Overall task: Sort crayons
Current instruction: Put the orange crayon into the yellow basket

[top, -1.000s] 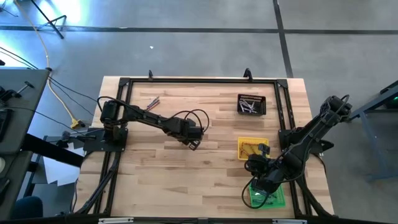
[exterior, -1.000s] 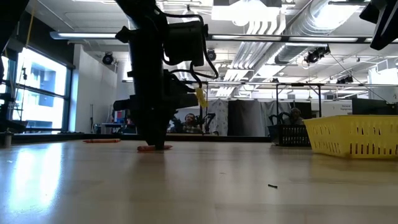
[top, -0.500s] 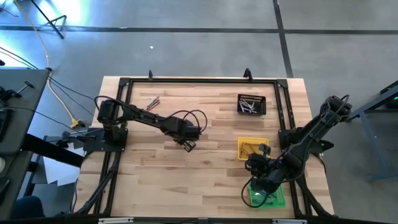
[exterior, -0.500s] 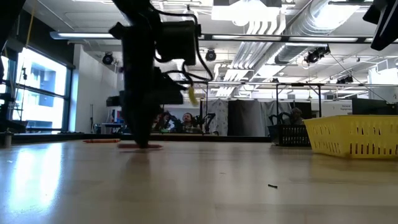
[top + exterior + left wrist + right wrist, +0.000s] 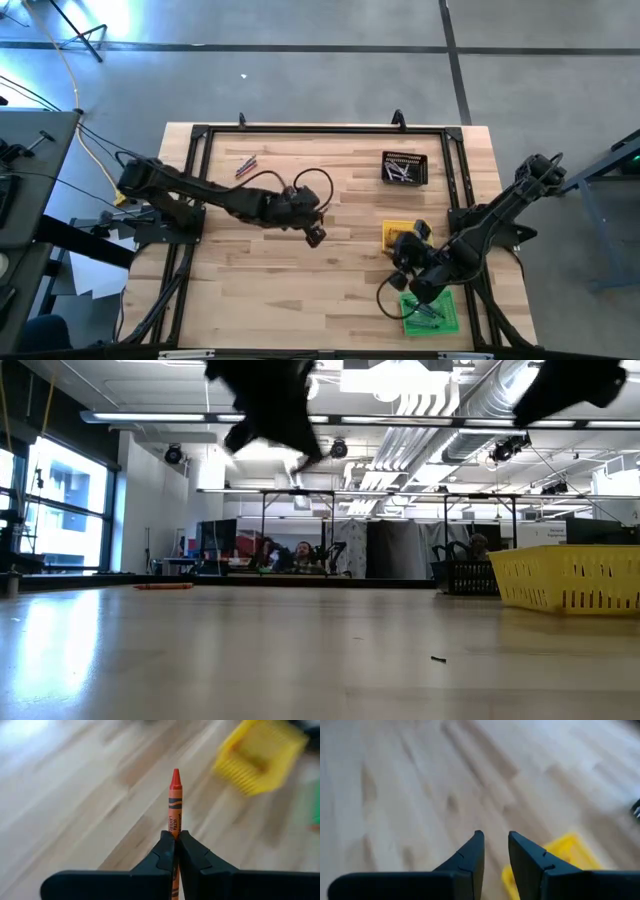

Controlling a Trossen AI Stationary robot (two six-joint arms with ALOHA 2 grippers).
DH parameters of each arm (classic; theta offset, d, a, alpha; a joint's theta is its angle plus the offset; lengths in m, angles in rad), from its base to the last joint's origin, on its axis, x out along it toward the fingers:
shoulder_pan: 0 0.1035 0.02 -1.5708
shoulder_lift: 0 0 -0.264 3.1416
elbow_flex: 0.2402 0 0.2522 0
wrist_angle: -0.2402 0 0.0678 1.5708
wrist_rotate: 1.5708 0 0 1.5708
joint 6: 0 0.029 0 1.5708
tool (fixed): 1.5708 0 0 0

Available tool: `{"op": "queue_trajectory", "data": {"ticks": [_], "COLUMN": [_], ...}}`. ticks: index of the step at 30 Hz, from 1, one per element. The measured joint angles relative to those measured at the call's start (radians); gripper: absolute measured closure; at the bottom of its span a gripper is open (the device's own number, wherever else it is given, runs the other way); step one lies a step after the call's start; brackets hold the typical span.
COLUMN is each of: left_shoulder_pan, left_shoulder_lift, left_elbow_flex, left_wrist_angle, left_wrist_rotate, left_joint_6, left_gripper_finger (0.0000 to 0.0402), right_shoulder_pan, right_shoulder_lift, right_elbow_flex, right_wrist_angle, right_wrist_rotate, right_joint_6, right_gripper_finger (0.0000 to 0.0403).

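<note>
My left gripper [image 5: 315,236] is above the middle of the table and shut on an orange-red crayon [image 5: 174,795]. My right gripper [image 5: 405,252] hovers by the near edge of the yellow tray [image 5: 407,231], its fingers [image 5: 479,850] a little apart and empty. A few loose crayons [image 5: 245,164] lie flat on the table at the far left. One orange-red crayon also shows in the low view [image 5: 163,586]. The black tray [image 5: 404,168] and the green tray [image 5: 432,316] hold crayons. My left gripper pinches the crayon's paper-wrapped shaft [image 5: 174,826] between its two fingers. The crayon lies along the fingers, and its pointed tip [image 5: 175,774] sticks out past the fingertips. It is lifted clear of the table.
The three trays stand in a row along the table's right side, black at the far end, yellow in the middle, green at the near end. A black frame [image 5: 320,128] runs around the table's edges. Bare wood lies in the middle and near left.
My left gripper has risen from the table with the orange-red crayon, which lay on the wood a second ago and is now lifted clear. It has also shifted a little toward the table's right. My right gripper has moved slightly toward the yellow tray.
</note>
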Motion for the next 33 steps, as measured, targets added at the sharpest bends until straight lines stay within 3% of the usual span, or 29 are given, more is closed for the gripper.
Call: {"op": "queue_trajectory", "data": {"ticks": [6,11,19,23,28,33], "left_shoulder_pan": [-0.109,-0.180,-0.239,-0.264,-0.304,-0.354], "left_shoulder_lift": [-0.029,-0.028,-0.018,0.013,0.035,0.034], "left_elbow_flex": [0.003,0.003,0.003,0.003,0.003,0.003], "left_wrist_angle": [0.239,0.306,0.403,0.473,0.471,0.486], "left_wrist_rotate": [-0.094,-0.179,-0.284,-0.307,-0.461,-0.591], "left_joint_6": [0.152,0.214,0.232,0.263,0.265,0.263], "left_gripper_finger": [0.0401,0.0401,0.0401,0.0401,0.0401,0.0401], "right_shoulder_pan": [-0.019,-0.019,-0.049,-0.059,-0.058,-0.060], "right_shoulder_lift": [0.001,0.006,0.059,0.104,0.150,0.150], "right_elbow_flex": [0.000,0.000,0.000,0.000,0.000,0.000], "right_wrist_angle": [0.094,0.207,0.431,0.607,0.827,0.876], "right_wrist_rotate": [0.223,0.337,0.364,0.351,0.253,0.262], "right_joint_6": [-0.090,-0.191,-0.380,-0.582,-0.818,-0.901], "right_gripper_finger": [0.0320,0.0320,0.0320,0.0320,0.0320,0.0320]}}
